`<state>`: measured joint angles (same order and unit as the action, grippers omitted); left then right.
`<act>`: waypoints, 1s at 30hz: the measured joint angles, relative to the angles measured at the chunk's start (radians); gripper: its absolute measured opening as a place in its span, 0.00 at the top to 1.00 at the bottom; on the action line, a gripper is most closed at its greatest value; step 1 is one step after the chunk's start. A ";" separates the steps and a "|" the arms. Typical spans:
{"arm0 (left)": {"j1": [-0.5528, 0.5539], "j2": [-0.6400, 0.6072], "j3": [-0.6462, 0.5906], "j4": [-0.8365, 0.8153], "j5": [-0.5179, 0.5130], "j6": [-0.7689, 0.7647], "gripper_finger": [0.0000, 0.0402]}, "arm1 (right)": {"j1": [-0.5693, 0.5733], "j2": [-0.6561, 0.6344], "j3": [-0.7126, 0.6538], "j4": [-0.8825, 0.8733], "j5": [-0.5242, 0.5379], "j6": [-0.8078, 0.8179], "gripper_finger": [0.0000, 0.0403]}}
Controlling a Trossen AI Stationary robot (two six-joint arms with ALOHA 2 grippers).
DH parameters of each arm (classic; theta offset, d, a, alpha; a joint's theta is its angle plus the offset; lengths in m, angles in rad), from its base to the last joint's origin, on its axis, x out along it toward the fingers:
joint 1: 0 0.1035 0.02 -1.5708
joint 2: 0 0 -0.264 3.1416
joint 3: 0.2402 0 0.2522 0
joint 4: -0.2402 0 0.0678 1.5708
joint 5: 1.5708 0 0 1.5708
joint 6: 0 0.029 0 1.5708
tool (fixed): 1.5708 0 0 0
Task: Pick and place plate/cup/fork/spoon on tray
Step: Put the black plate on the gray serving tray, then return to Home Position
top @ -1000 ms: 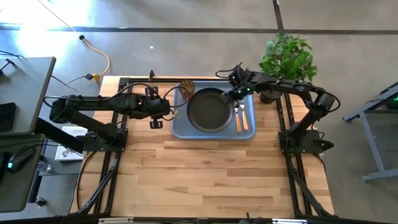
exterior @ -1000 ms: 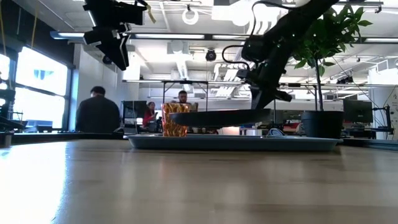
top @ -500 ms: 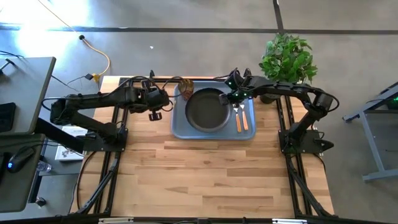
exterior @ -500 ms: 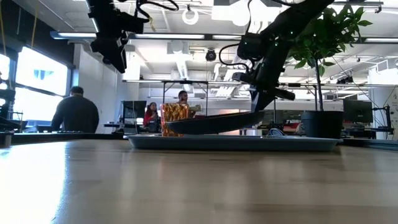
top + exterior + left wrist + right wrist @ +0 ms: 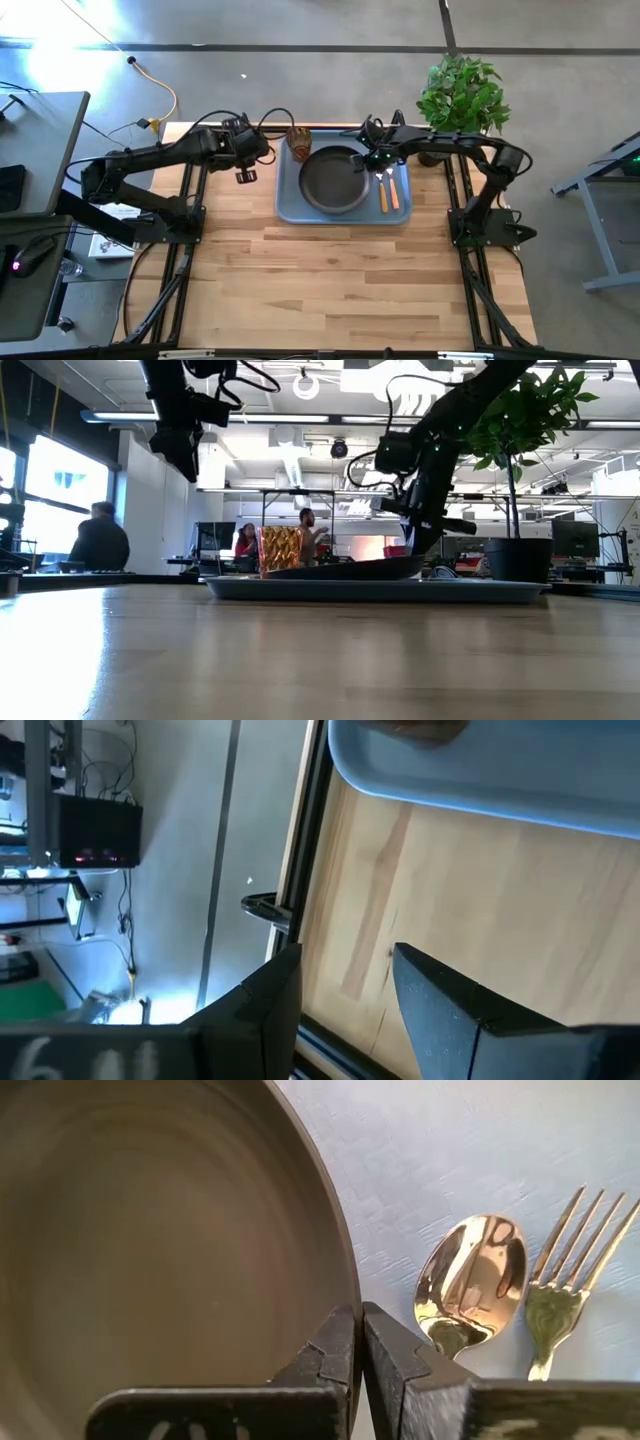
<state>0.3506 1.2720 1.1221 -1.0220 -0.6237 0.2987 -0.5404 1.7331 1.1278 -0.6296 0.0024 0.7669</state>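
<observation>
Blue-grey tray [image 5: 286, 205] holding plate [image 5: 332, 180], cup [image 5: 299, 139], spoon [image 5: 381, 192], fork [image 5: 392, 190], right tool [image 5: 368, 160] at plate rim

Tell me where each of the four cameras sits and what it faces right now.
High: overhead, straight down on the tray, both arms in frame.
Low: table height, looking across at the tray and the room; arms come from above.
Left wrist: faces the table edge and a tray corner, past the left gripper.
Right wrist: right gripper shut on the plate rim, beside spoon and fork.
High and right wrist share plate, spoon, fork.
</observation>
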 joint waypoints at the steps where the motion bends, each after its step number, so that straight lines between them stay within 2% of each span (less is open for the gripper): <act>1: 0.006 0.000 0.000 0.001 0.002 0.007 0.63 | 0.000 0.008 0.000 -0.001 -0.004 0.003 1.00; 7: 0.032 0.000 0.000 0.015 0.018 0.013 0.63 | 0.011 0.060 0.000 0.002 -0.029 0.020 1.00; 22: 0.043 0.000 0.000 0.053 0.044 0.053 0.63 | 0.013 0.064 0.001 -0.001 -0.011 0.019 0.99; 30: 0.043 0.000 0.000 0.059 0.046 0.053 0.63 | 0.013 0.065 0.001 -0.007 0.009 0.018 0.83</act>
<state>0.3935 1.2720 1.1221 -0.9634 -0.5781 0.3518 -0.5274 1.7977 1.1286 -0.6363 0.0116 0.7853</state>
